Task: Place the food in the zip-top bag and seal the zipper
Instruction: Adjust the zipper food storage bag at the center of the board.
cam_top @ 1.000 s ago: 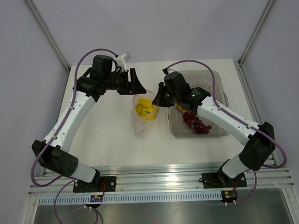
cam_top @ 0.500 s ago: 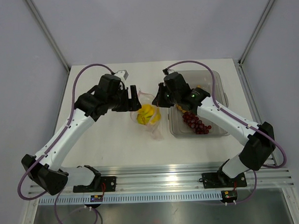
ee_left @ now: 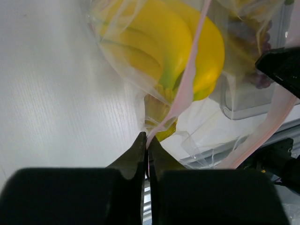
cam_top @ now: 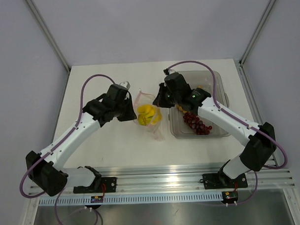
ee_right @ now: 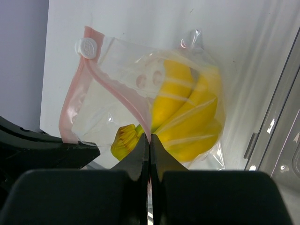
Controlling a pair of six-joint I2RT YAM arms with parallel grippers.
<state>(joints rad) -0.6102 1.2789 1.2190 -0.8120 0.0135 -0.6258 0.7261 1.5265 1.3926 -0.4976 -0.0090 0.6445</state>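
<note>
The zip-top bag (cam_top: pixel 156 129) hangs open between both grippers, with the yellow bananas (cam_top: pixel 147 114) inside it. In the left wrist view my left gripper (ee_left: pixel 147 139) is shut on the pink zipper (ee_left: pixel 188 82) strip just below the bananas (ee_left: pixel 159 44). My right gripper (ee_right: pixel 150 138) is shut on the opposite lip of the zipper (ee_right: pixel 73 96), whose white slider (ee_right: pixel 87 46) sits at the far end. The dark red grapes (cam_top: pixel 197 123) and the tan-orange fruits (cam_top: pixel 181 109) lie in the clear tray (cam_top: pixel 214 78).
The rigid clear tray stands at the right of the table, under my right arm (cam_top: pixel 224 115). Purple cables loop over both arms. The metal rail (cam_top: pixel 162 181) runs along the near edge, and frame posts rise at the back corners.
My left gripper has swung down to the bag's left side and closed from open onto the zipper edge. The bag has shifted and bunched up. The right arm has stayed still.
</note>
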